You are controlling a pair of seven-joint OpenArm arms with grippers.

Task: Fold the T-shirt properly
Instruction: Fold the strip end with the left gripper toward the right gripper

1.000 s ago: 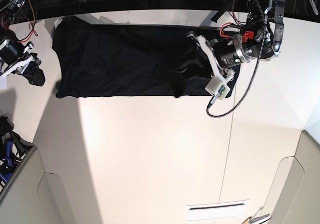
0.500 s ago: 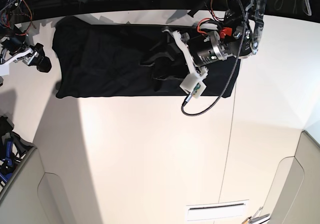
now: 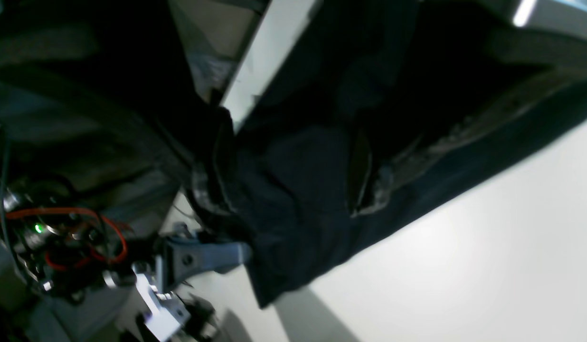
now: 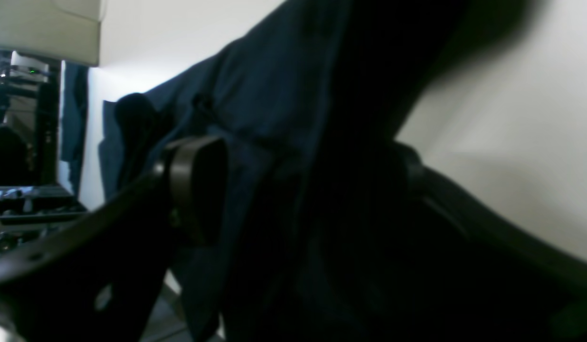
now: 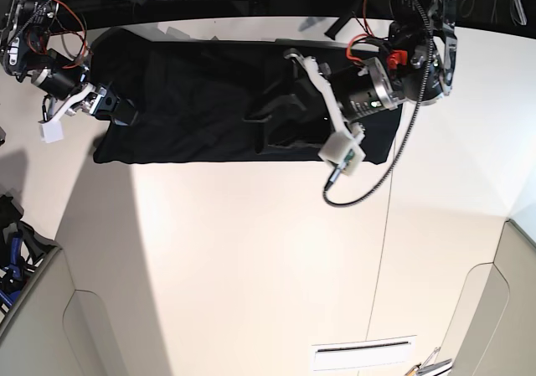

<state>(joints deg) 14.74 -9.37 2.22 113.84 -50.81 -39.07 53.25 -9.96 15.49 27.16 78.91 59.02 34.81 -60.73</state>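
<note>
2 arms are both over the T-shirt (image 5: 193, 100) right now, which lies spread in a long dark band across the far side of the pale surface (image 5: 268, 259).

The left gripper (image 5: 276, 121) sits over the middle-right part of the cloth, and there's a bunched ridge of fabric rising right at its tip. In the left wrist view the fingers (image 3: 217, 156) are apart above the shirt (image 3: 293, 190) with no fabric caught between them — my read is that it's meant to grip that side to carry it over the rest for a fold.

The right gripper (image 5: 117, 108) is at the opposite end of the shirt, on the edge nearest that arm. Its wrist view shows 1 dark pad (image 4: 196, 183) with cloth (image 4: 274, 118) draped in front of it, and the other finger is only a dark blur, but the gripper is open and hasn't closed on anything. Probably it's there to pin or grab that end so the shirt doesn't slide while the other side gets pulled.
</note>
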